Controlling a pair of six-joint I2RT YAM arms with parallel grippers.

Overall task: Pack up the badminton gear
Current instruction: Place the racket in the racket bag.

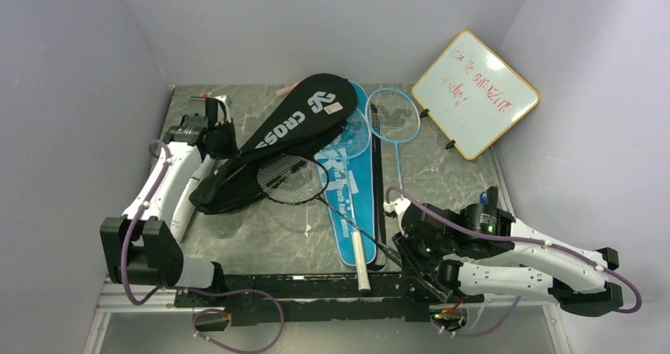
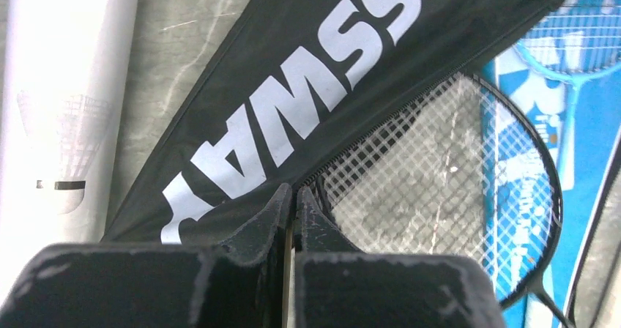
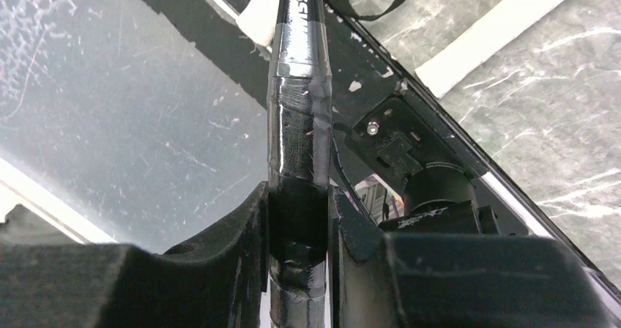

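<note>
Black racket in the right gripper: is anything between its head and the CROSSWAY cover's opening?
Nothing visible. The head of the black racket lies right at the unzipped edge of the CROSSWAY cover, which the left gripper pinches. The right gripper is clamped on the racket's handle.

The black cover is overlapping and hiding only an edge of the blue cover; the whiteboard's red writing is showing too small to read

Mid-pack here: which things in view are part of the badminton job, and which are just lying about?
Job: black CROSSWAY cover, blue cover, black racket, second racket, light-blue racket, white tube.
Lying about: whiteboard, small marker.
</note>
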